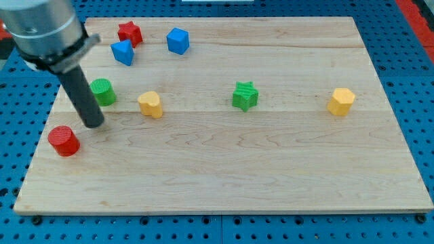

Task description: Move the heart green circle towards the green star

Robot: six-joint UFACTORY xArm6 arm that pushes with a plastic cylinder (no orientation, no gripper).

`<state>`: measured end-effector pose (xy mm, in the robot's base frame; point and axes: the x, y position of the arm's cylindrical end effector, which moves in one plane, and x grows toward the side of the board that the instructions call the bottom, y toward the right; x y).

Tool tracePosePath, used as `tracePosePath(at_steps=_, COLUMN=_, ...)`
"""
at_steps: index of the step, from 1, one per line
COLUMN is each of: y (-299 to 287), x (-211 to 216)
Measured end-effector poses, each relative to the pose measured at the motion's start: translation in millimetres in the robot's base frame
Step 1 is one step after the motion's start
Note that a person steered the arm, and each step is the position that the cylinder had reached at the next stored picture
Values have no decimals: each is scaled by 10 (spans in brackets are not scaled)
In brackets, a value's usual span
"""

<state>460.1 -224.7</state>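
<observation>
My arm enters from the view's top left corner as a grey cylindrical housing, and the straight dark rod runs down from it, leaning slightly toward the view's right as it descends. My tip (94, 124) rests on the board just below and slightly left of the green circle (102, 91), close beside it; whether they touch cannot be told.

I can read no text, label, brand, number or sign anywhere in this view. The pale wooden board (224, 169) shows only its grain, the blue perforated table (413, 81) around it shows only holes, and the small coloured blocks have plain faces. My dark rod and its grey metal holder (44, 27) also carry no marking that I can make out.
</observation>
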Motion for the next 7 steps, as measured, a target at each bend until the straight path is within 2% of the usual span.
tracePosePath(at_steps=1, y=-405, x=295)
tracePosePath(at_steps=2, y=-58, x=611)
tracePosePath(at_steps=3, y=196, x=500)
tracePosePath(at_steps=5, y=495, x=-573)
tracePosePath(at_steps=7, y=693, x=-127)
